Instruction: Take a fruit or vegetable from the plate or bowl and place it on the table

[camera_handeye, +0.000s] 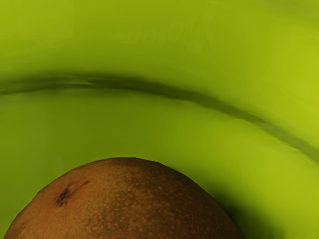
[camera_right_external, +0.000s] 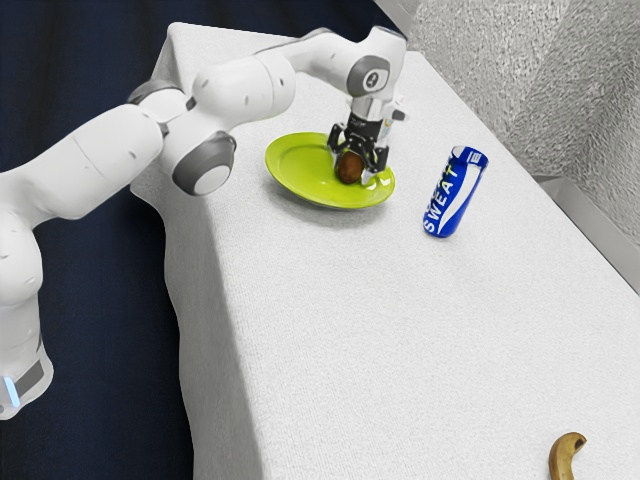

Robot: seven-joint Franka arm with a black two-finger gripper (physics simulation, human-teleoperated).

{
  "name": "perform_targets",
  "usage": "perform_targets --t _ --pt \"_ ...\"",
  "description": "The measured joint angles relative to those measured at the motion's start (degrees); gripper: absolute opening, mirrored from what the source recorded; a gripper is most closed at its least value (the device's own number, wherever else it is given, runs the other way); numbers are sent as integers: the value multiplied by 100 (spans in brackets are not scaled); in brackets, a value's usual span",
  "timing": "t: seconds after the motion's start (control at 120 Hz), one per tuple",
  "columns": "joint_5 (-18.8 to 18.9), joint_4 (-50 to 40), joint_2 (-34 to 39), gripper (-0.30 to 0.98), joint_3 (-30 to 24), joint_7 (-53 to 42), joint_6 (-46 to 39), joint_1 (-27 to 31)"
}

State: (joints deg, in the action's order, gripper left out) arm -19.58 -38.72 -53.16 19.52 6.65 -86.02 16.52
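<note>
Exterior view: a black two-finger gripper, at the end of a white robot arm, points down low over a plate. Whether it is open or closed on the fruit cannot be told. At the gripper is a round brown fruit, within the outline of the bright green plate; whether the fruit touches the plate is unclear. In the wrist view the fruit's speckled skin shows a small dark mark, with glossy green around it.

Farther out, a blue can with white lettering, SWEAT, is on the white cloth-covered surface, toward the exterior view's right from the plate. A banana lies well apart, at that view's lower edge.

The step in hand looks like the grasp. Next, the gripper likely needs a firm hold, then a straight lift past the rim and a gentle lowering onto bare cloth, away from the can.
</note>
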Motion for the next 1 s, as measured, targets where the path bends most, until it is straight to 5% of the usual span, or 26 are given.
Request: perform_targets --t 0.317,0.483,0.658,1.0 --pt "66 -7 70 25 -20 68 -46 -31" --pt "147 -330 802 27 42 78 27 -193" --pt "500 -1505 2034 22 49 29 33 -1260" --pt "632 -1598 2178 21 408 -35 41 -3235"
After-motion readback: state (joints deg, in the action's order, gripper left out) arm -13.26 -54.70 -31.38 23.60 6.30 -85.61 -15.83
